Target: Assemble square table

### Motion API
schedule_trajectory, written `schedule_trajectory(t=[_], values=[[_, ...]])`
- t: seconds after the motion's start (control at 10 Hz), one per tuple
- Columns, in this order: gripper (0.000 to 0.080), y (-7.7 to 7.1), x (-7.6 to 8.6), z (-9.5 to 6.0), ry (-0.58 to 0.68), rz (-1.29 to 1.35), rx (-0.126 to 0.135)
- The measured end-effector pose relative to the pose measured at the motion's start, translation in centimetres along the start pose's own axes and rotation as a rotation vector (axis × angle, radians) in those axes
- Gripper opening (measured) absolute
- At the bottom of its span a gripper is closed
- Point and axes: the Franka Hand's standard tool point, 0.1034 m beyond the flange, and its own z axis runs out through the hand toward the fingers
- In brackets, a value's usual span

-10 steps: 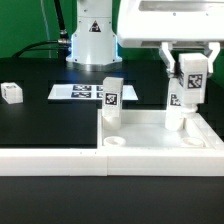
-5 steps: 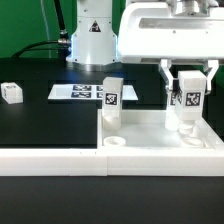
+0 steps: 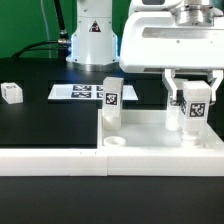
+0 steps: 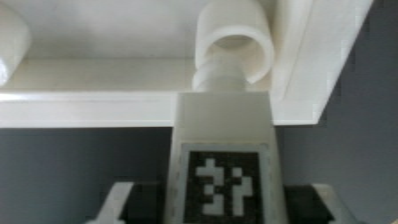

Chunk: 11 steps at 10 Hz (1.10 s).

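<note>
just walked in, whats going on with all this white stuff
A square table is being put together from loose parts. The robot's tool is shut on a leg, held upright over the slab at the exterior view's right. In the wrist view the leg's narrow end meets a corner hole; whether it is seated I cannot tell. Two other legs stand at the slab's far corners, and a fourth leg lies loose on the black surface.

Black tabletop [image 3: 45, 120] lies open between the loose leg [image 3: 11, 93] and the slab [image 3: 150, 130]; a standing leg [image 3: 111, 100] blocks the slab's edge on the exterior view's left; the hand [image 3: 193, 95] with its gripped leg [image 3: 194, 108] crowds that view's right; the border wall [image 3: 50, 158] fences the front.
</note>
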Motion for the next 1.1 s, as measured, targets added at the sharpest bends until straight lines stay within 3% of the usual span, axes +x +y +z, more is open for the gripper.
schedule_trajectory(t=[0.5,1.1], values=[[0.029,-1.6,-0.2,-0.1,0.013,-0.014,0.014],[0.029,-1.5,-0.9,-0.5,0.018,-0.031,0.015]])
